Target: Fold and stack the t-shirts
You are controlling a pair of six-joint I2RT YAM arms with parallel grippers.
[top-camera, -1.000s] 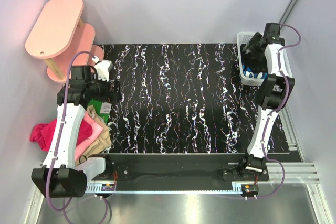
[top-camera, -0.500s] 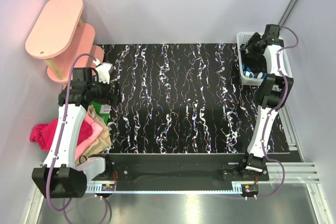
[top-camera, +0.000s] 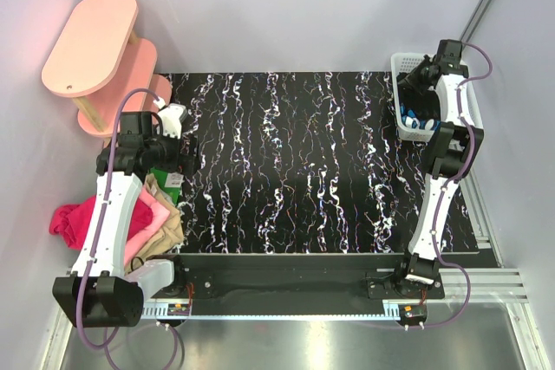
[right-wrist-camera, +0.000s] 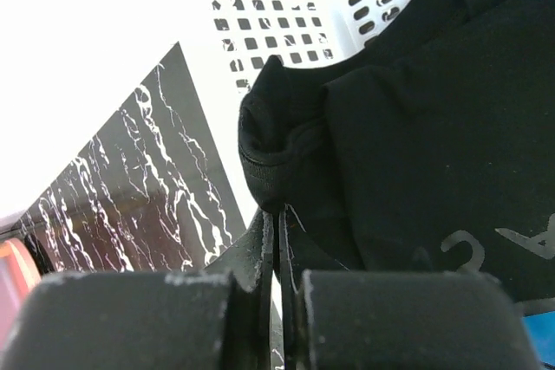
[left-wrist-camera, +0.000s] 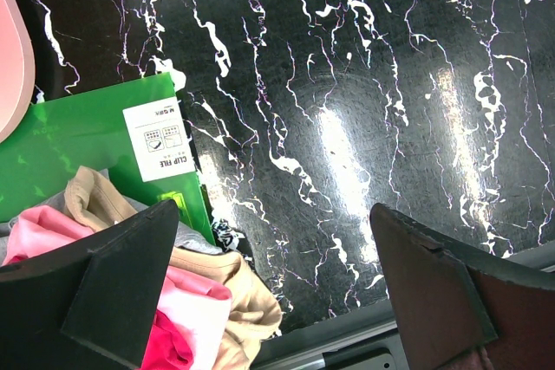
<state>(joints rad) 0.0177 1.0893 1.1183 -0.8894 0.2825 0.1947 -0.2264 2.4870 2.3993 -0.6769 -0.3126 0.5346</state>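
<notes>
A black t-shirt (right-wrist-camera: pixel 416 127) lies bunched in the white basket (top-camera: pixel 400 61) at the table's far right. My right gripper (right-wrist-camera: pixel 279 214) is shut, its tips pinching the ribbed edge of that black cloth; in the top view this gripper (top-camera: pixel 422 73) reaches down into the basket. A pile of t-shirts sits off the table's left edge: pink (top-camera: pixel 153 205), magenta (top-camera: pixel 69 218) and tan (top-camera: pixel 166 231). My left gripper (left-wrist-camera: pixel 277 279) hangs open over the table's left edge, with the tan cloth (left-wrist-camera: pixel 238 296) and the pink cloth (left-wrist-camera: pixel 186 301) beside its left finger (left-wrist-camera: pixel 113 283), nothing between the jaws.
A flat green packet (left-wrist-camera: pixel 87 136) with a white label lies under the pile's far side. A pink three-tier shelf (top-camera: pixel 91 41) stands at the back left. Something blue (top-camera: pixel 422 124) shows in the basket's near end. The black marbled tabletop (top-camera: pixel 303 162) spans the middle.
The right gripper's jaws have closed on the black cloth in the basket. The left arm shifted slightly early on, then stayed still, open.
</notes>
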